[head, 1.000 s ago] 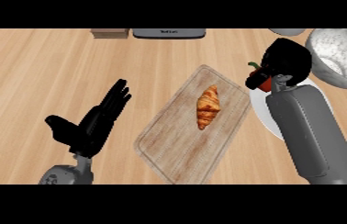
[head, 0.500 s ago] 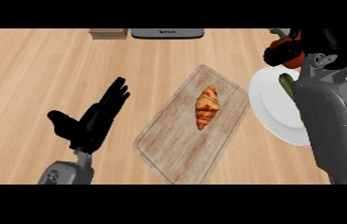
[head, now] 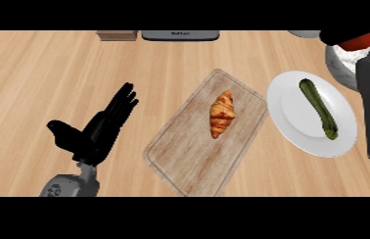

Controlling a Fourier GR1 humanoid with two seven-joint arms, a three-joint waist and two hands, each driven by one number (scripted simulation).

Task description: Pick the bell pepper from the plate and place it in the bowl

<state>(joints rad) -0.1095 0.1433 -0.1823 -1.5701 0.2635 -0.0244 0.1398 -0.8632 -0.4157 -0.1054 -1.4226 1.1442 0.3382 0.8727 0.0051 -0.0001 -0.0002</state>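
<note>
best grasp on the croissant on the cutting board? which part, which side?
Judging from the head view, take the croissant across its thick middle, coming straight down from above. It lies flat on the cutting board, long axis running roughly up-down in view, tapering to thin tips, so the fingers and thumb would close on its left and right flanks. The open left hand, resting left of the board, looks nearest.

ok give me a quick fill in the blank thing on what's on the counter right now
1. The croissant lies on the wooden ____.
2. The long green vegetable lies on the white ____.
3. The left robot hand rests with its fingers ____, holding nothing.
4. The cutting board sits to the ____ of the plate in the head view.

Missing words: cutting board; plate; open; left
</note>
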